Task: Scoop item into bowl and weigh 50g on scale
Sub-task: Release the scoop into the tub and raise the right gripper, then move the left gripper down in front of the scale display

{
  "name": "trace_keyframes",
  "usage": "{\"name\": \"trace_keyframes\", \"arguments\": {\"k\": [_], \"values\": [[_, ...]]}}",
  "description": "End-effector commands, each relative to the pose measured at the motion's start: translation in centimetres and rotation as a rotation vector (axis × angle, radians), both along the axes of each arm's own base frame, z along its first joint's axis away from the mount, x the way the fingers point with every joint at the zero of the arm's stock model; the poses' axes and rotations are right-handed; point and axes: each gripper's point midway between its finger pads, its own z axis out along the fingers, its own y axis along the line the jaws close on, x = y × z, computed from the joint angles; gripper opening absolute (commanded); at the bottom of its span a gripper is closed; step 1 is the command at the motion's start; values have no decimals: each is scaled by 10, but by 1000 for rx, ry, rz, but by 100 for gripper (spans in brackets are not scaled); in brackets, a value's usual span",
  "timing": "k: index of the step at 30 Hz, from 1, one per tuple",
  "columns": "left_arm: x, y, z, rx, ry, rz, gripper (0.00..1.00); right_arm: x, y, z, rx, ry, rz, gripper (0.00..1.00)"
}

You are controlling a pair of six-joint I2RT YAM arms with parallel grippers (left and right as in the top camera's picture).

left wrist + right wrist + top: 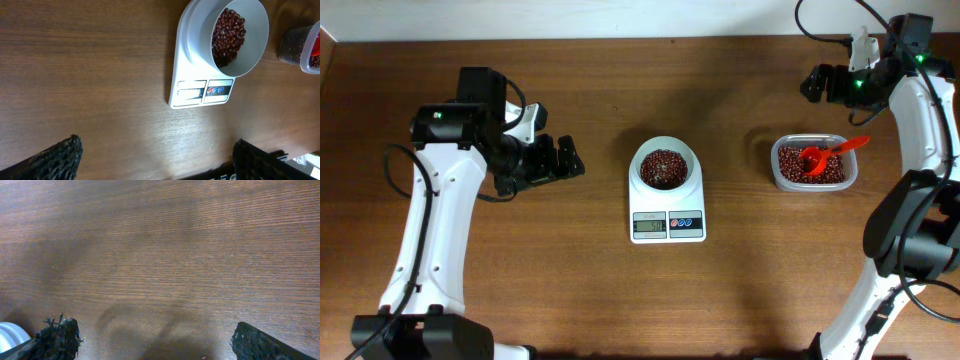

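Observation:
The white bowl [665,145] stands on the white scale [667,236] at the table's middle, holding a heap of maroon beans [664,168]. My left gripper [570,163] hovers open to the left of the scale with nothing between its fingers. In the left wrist view, the bowl [255,20], the beans [227,37] and the scale [202,91] lie ahead of the open left gripper [156,144]. My right gripper [812,84] is open at the far right, behind the tub. In the right wrist view, the right gripper [155,327] has only bare wood under it.
A clear plastic tub [810,165] of beans sits right of the scale, with a red scoop [832,150] resting in it. The tub [300,47] shows at the right edge of the left wrist view. A white rounded edge [10,332] peeks in at the right wrist view's lower left.

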Motion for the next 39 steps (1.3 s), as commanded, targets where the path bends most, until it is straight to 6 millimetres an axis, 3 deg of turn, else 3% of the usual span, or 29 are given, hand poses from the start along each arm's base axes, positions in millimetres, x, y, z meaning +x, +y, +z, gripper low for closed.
{"name": "trace_keyframes", "arguments": {"k": [1, 3, 7, 10, 12, 14, 18, 22, 25, 29, 36, 39], "values": [[0, -2, -2, -9, 7, -1, 99, 1, 4, 6, 12, -13, 10, 99], [33, -2, 7, -22, -124, 37, 99, 0, 4, 6, 12, -13, 10, 99], [52, -2, 14, -20, -210, 37, 99, 0, 4, 6, 12, -13, 10, 99], [61, -17, 19, -32, -264, -3, 99, 0, 4, 6, 12, -13, 10, 99], [57, -36, 14, -28, -250, -54, 99, 0, 4, 6, 12, -13, 10, 99], [42, -69, -2, -29, -184, -145, 99, 0, 4, 6, 12, -13, 10, 99], [11, -109, -47, 123, -44, -297, 99, 0, 4, 6, 12, -13, 10, 99], [-14, -150, -79, 155, 41, -435, 99, 1, 4, 6, 12, -13, 10, 99], [-32, -148, -100, 286, 105, -490, 99, 1, 4, 6, 12, -13, 10, 99], [-37, -129, -102, 502, 109, -384, 99, 0, 4, 6, 12, -13, 10, 99], [-60, -139, -97, 518, 76, -373, 100, 0, 4, 6, 12, -13, 10, 99], [-67, -138, -78, 452, -42, -360, 99, 0, 4, 6, 12, -13, 10, 99]]}}
